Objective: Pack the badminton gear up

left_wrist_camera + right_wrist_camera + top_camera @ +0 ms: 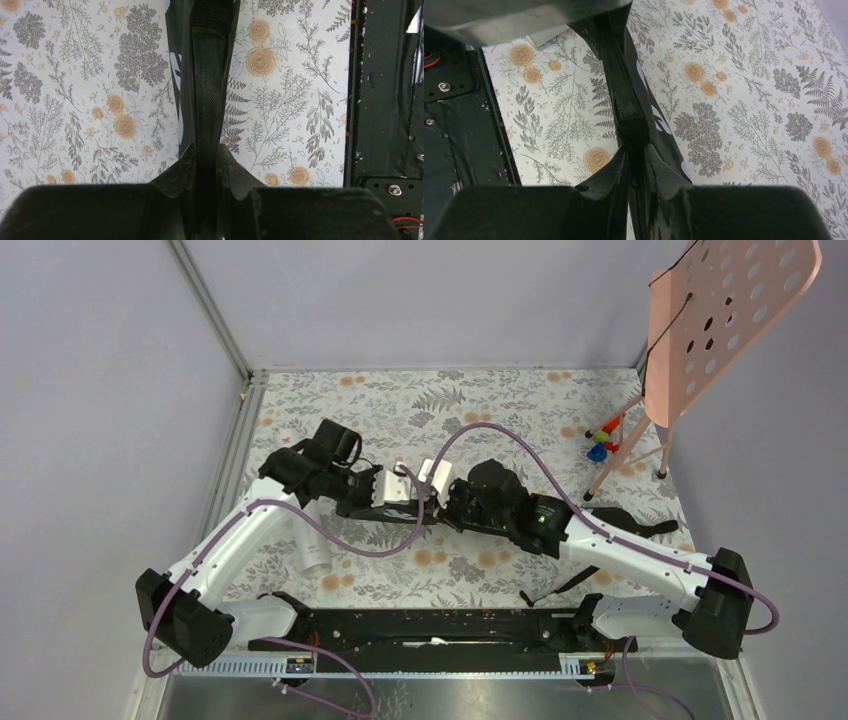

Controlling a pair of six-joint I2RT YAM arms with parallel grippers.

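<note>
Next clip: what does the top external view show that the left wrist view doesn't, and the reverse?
Only top external: the white tube lying beside the left arm, plus the pink perforated board and small coloured toys at the far right. Only left wrist: the grip close up, with the left pincer clamped on a mesh strip of the black bag. Both: the black bag, the floral table cover and the black base rail.

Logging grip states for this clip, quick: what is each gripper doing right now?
Left gripper: closed, pinching a raised strip of the black bag.
Right gripper: closed on an edge of the same bag.
</note>
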